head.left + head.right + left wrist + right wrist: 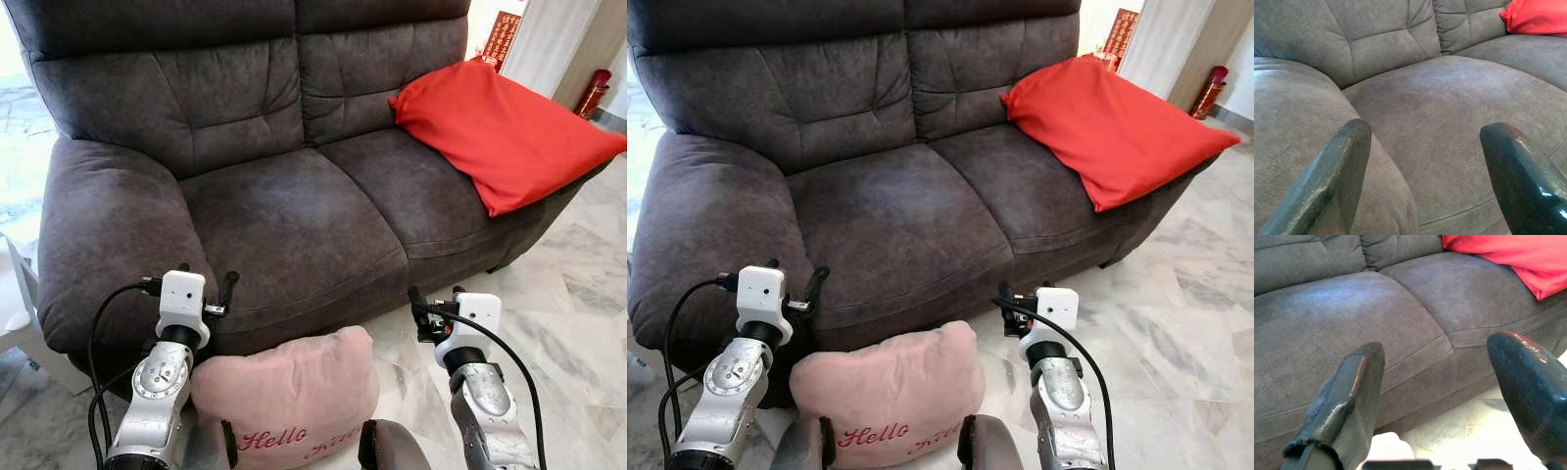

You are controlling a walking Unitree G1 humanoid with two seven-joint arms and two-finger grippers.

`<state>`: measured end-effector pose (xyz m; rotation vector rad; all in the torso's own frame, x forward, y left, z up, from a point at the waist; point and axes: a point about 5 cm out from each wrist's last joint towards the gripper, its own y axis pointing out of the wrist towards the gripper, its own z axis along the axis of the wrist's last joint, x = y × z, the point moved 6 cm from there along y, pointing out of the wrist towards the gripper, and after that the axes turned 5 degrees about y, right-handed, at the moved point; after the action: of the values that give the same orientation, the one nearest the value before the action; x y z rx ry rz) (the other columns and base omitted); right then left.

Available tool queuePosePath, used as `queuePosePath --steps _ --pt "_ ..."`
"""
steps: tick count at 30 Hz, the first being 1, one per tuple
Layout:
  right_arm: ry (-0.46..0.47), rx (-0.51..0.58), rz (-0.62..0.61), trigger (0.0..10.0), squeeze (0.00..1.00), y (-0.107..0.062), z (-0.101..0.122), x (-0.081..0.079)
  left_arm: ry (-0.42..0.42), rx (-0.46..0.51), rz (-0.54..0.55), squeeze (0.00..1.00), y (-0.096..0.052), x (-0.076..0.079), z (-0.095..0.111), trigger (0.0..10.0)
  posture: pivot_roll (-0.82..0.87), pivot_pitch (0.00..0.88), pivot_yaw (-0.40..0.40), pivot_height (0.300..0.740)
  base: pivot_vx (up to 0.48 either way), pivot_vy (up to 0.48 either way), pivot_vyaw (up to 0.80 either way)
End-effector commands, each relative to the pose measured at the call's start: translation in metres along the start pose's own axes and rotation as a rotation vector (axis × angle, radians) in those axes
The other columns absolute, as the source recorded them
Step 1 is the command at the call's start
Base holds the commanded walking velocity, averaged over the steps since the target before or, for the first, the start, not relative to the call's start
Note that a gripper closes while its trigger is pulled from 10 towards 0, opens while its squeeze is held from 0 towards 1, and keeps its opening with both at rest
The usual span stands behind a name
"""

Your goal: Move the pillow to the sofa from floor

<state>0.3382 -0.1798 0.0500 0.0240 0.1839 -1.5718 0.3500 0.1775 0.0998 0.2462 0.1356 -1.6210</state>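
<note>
- One dark grey two-seat sofa (265, 186) spreads from 9 to 3 o'clock across the head views, on a pale marble floor (578, 313).
- A red cushion (505, 127) lies at 2 o'clock on the sofa's right seat, leaning on the backrest and reaching over the right arm.
- The pink pillow (289, 397), embroidered "Hello" in red, sits at 6 o'clock on the floor, touching the sofa's front, between the two arms.
- The left gripper (1425, 161) hovers at 8 o'clock over the left seat's front edge, fingers spread apart, grasping nothing.
- The right gripper (1449, 396) hovers at 4 o'clock before the sofa's front, fingers likewise spread and empty.
</note>
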Motion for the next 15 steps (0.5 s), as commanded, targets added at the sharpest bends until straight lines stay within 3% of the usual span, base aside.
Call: queuePosePath --steps 1,15 --pt "-0.006 0.013 0.003 10.0 0.0 0.0001 0.0053 0.0008 -0.01 -0.004 0.0 0.0 -0.0005 -0.0008 0.0004 10.0 0.03 0.0 -0.057 0.545 0.0 0.0 0.0" --pt "-0.031 0.014 0.029 10.0 0.0 -0.0012 0.0049 -0.0025 -0.011 -0.007 0.005 0.0 -0.0009 -0.0014 0.0002 10.0 0.03 0.0 -0.062 0.535 0.0 0.0 0.0"
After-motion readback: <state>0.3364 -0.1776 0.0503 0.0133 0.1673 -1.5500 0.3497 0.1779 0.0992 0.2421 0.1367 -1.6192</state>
